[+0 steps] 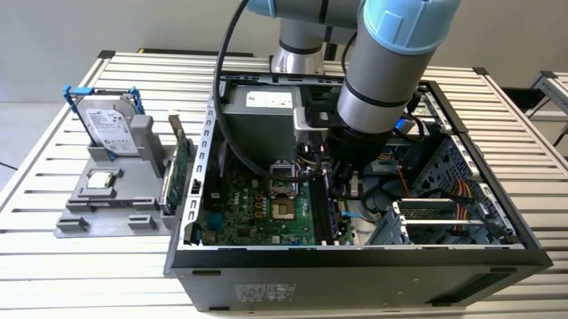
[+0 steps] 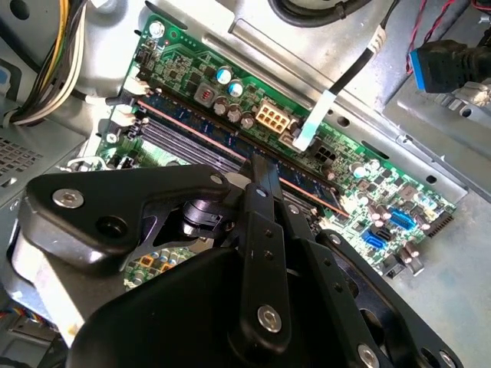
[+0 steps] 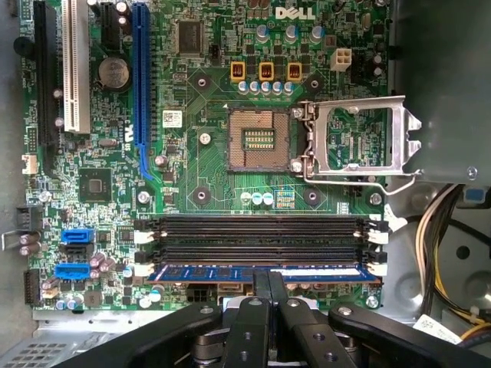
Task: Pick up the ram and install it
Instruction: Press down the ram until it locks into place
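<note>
My gripper is closed on the ram, which sits in the slot furthest from the processor socket on the motherboard, past 3 empty slots. I should press straight and evenly at both ends. My fingers hide its middle; seating looks unfinished, perhaps.

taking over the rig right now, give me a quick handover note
Gripper: down inside the open computer case, fingers closed together on the top edge of the ram.
Ram: lies along the outermost of the memory slots on the motherboard, in both wrist views. The slots beside it are empty.
Done: ram picked up and brought to its slot.
Left: can't tell if it is fully seated or if the end latches have closed; gripper hasn't let go.
</note>
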`<state>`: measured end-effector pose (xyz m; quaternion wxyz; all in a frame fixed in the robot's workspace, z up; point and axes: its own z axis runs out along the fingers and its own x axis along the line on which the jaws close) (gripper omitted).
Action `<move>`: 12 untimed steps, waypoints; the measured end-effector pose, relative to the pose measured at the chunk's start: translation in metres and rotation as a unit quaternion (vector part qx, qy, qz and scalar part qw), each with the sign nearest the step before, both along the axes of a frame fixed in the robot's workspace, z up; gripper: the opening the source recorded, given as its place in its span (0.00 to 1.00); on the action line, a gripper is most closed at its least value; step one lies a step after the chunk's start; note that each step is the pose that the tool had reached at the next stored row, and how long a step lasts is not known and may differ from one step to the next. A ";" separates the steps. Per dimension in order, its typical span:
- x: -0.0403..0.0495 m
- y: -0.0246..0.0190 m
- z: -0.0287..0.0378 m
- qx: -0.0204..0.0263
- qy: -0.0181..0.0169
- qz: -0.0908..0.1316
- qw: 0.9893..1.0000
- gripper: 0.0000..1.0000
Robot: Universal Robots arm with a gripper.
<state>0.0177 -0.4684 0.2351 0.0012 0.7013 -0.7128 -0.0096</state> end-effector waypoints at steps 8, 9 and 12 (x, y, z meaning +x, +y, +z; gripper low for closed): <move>-0.0001 -0.0001 -0.0057 0.000 0.007 0.000 1.000 0.00; -0.0001 -0.0001 -0.0057 0.000 0.007 0.000 1.000 0.00; 0.0000 -0.0001 -0.0063 0.000 0.007 0.000 1.000 0.00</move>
